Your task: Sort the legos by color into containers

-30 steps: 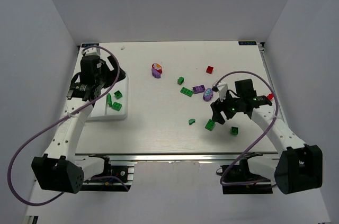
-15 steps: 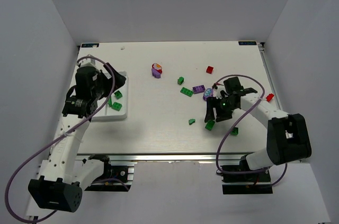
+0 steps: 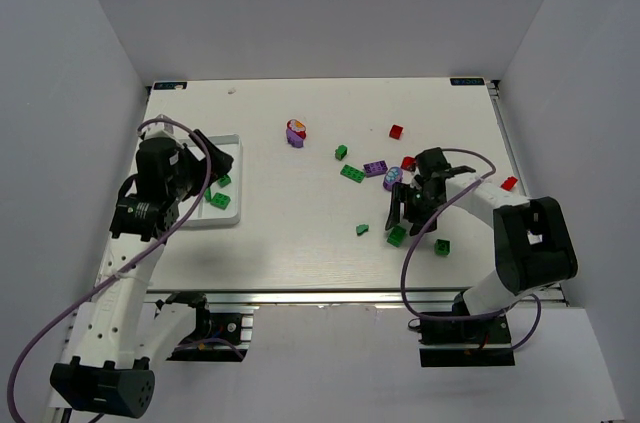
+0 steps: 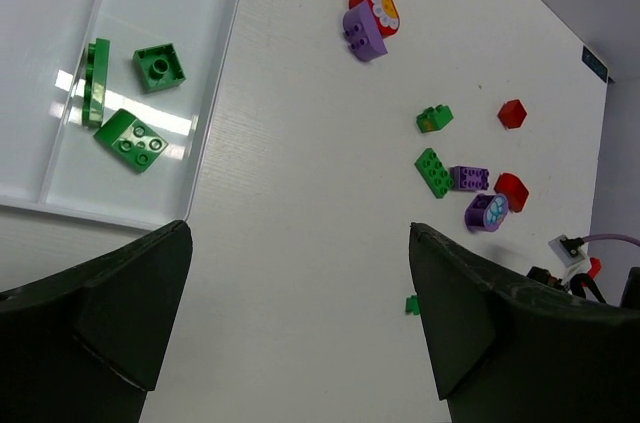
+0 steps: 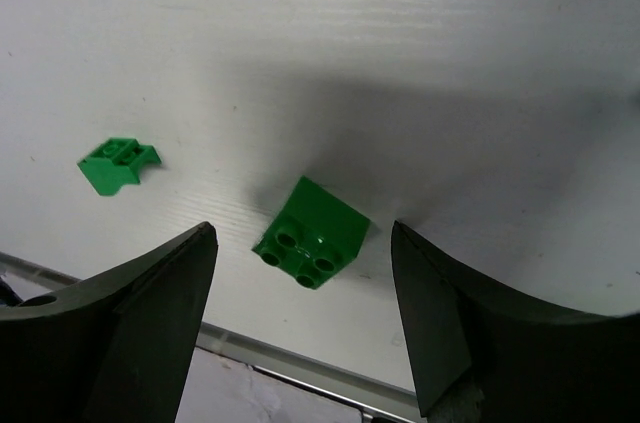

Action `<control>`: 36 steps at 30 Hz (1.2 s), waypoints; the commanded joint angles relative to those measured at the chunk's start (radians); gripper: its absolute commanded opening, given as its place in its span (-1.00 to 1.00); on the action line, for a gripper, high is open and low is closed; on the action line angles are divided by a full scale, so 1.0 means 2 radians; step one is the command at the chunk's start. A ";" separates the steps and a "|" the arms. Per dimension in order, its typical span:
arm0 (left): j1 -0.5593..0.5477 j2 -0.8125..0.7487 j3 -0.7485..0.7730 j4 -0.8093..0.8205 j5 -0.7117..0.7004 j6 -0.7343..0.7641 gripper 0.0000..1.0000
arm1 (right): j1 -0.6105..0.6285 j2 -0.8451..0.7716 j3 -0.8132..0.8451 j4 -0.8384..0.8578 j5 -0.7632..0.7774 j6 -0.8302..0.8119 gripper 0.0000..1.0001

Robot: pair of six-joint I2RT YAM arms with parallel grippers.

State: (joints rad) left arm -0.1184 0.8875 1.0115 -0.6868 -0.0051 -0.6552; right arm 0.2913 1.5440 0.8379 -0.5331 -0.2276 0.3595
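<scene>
The white tray at the left holds three green bricks. My left gripper is open and empty, above the tray's right edge. My right gripper is open, low over a green sloped brick, which lies on the table between the jaws, untouched; it also shows in the top view. Loose on the table: a small green brick, a green brick, a purple flat brick, a rounded purple piece, red bricks and a purple-and-red rounded piece.
More green bricks lie mid-table. A red brick sits near the table's right edge. The table's front edge runs just below the right gripper. White walls enclose the table on three sides.
My left arm has pulled back from the tray toward the near edge. My right gripper has swung left and lowered over the green sloped brick.
</scene>
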 commanded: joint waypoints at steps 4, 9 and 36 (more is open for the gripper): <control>0.003 -0.026 0.000 -0.029 -0.025 -0.005 0.96 | 0.025 0.028 0.021 0.010 0.055 0.042 0.49; 0.003 -0.039 0.001 -0.041 -0.034 -0.011 0.96 | 0.032 0.035 0.024 -0.003 0.090 0.048 0.22; 0.003 -0.079 -0.010 -0.062 -0.033 -0.022 0.96 | 0.051 0.007 -0.025 -0.017 0.111 0.031 -0.11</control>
State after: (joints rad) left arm -0.1188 0.7597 1.0008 -0.7959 -0.0696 -0.6861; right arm 0.3828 1.5246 0.8211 -0.5575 -0.0208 0.4324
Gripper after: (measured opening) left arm 0.982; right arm 0.476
